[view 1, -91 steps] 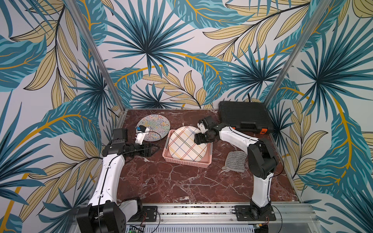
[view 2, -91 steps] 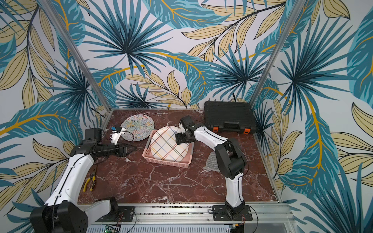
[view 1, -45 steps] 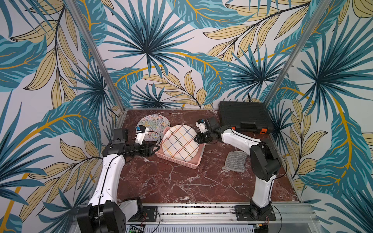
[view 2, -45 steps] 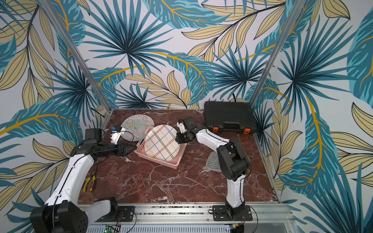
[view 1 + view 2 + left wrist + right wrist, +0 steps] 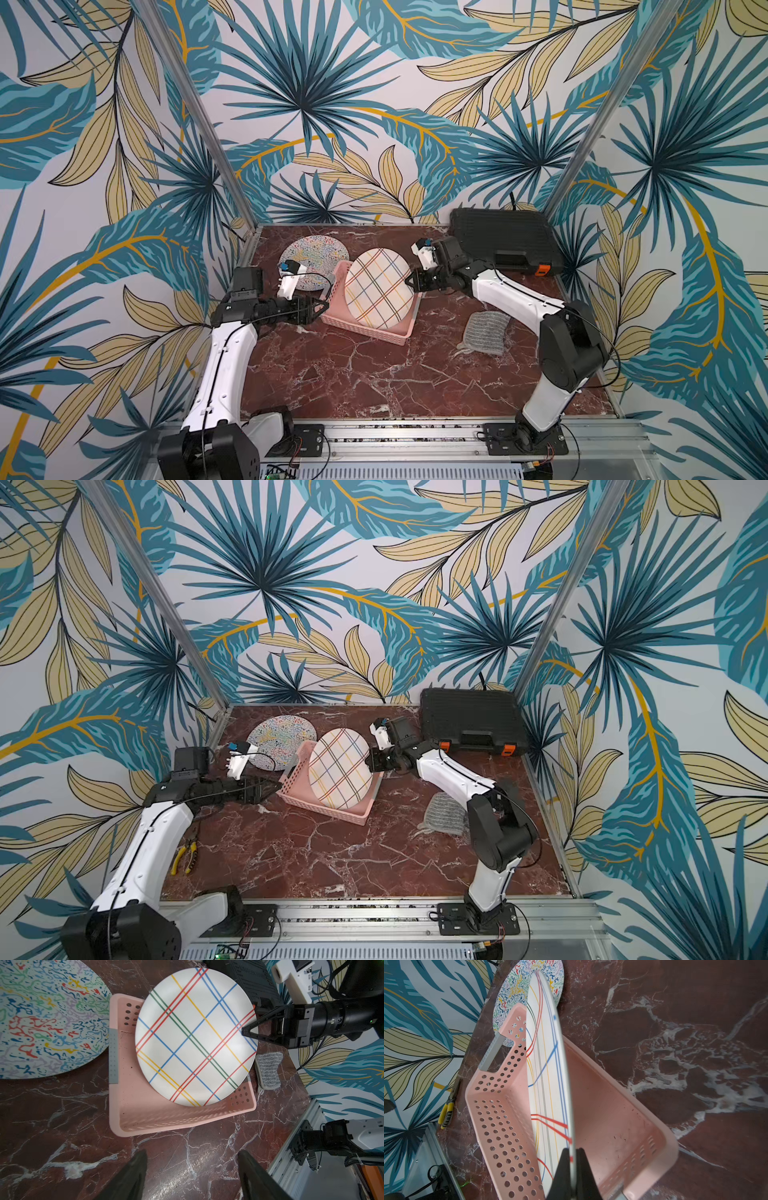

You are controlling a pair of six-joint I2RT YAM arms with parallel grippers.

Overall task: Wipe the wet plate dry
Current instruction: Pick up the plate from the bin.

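Note:
The plate [image 5: 380, 291] [image 5: 340, 769], white with crossing coloured lines, stands tipped up on its edge inside the pink basket [image 5: 365, 330] [image 5: 166, 1124]. My right gripper [image 5: 411, 279] [image 5: 572, 1152] is shut on the plate's right rim, one finger on each face. In the left wrist view the plate's [image 5: 195, 1036] striped face shows, with the right gripper [image 5: 245, 1031] pinching its rim. My left gripper [image 5: 322, 309] [image 5: 192, 1159] stands open and empty, well above the table by the basket's left side. A grey cloth [image 5: 486, 332] [image 5: 269, 1070] lies on the table right of the basket.
A speckled round disc [image 5: 313, 257] [image 5: 41, 1022] lies at the back left, behind the basket. A black case [image 5: 503, 237] fills the back right corner. Yellow-handled pliers [image 5: 185, 856] lie by the table's left edge. Red marble table, walls on three sides.
My right gripper has shut on the plate's rim and tipped the plate up further. The basket has slid left toward my left gripper. The left arm has not moved.

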